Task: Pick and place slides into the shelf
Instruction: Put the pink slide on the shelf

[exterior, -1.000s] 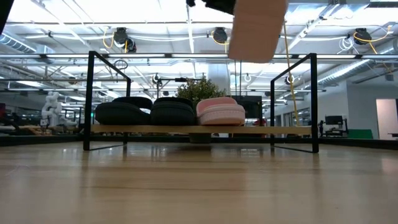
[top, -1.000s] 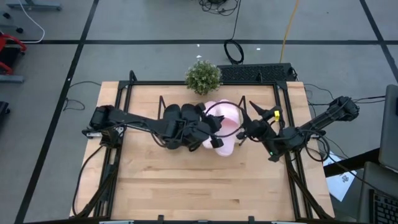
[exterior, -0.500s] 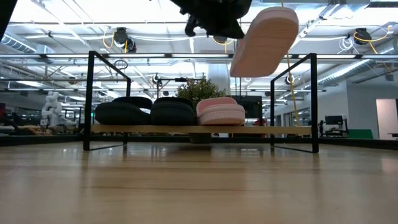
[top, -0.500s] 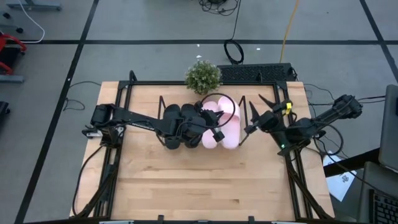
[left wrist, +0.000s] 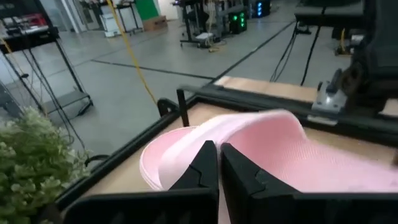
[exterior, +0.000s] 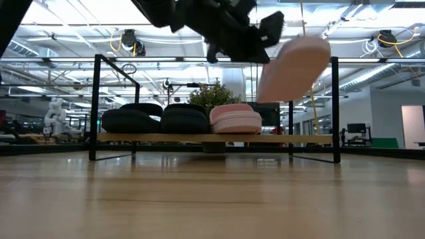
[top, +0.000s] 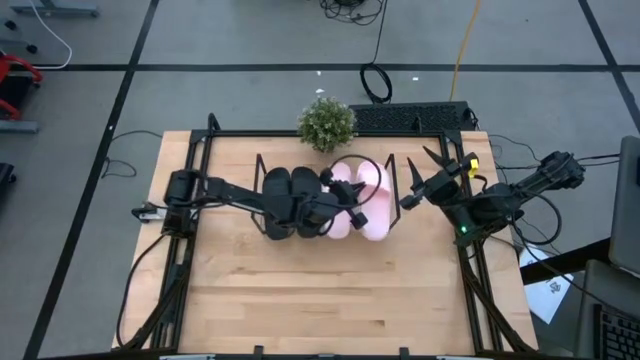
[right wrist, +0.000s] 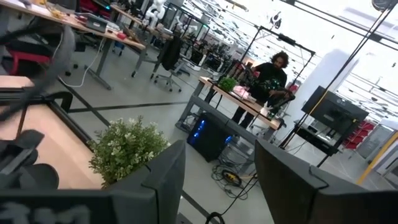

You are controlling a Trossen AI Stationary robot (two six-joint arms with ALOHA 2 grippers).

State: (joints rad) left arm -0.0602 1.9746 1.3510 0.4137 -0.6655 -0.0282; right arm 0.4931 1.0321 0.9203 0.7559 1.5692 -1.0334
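Three slides sit on the shelf (exterior: 312,139). The left claw (exterior: 255,46), clamped on the fourth pink slide (exterior: 293,68), holds it tilted above the vacant right end. The right claw (top: 415,190) waits nearby, fingers apart.

Left arm reached from the desk's left edge toward the centre, wrist raised; left gripper (top: 350,212) sat with its fingers (left wrist: 202,168) pressed together, clamped on a pale pink slide (left wrist: 273,146). Right arm waited at the desk's right side, elbow bent outward; right gripper (top: 420,180) had its fingers spread apart, holding nothing.
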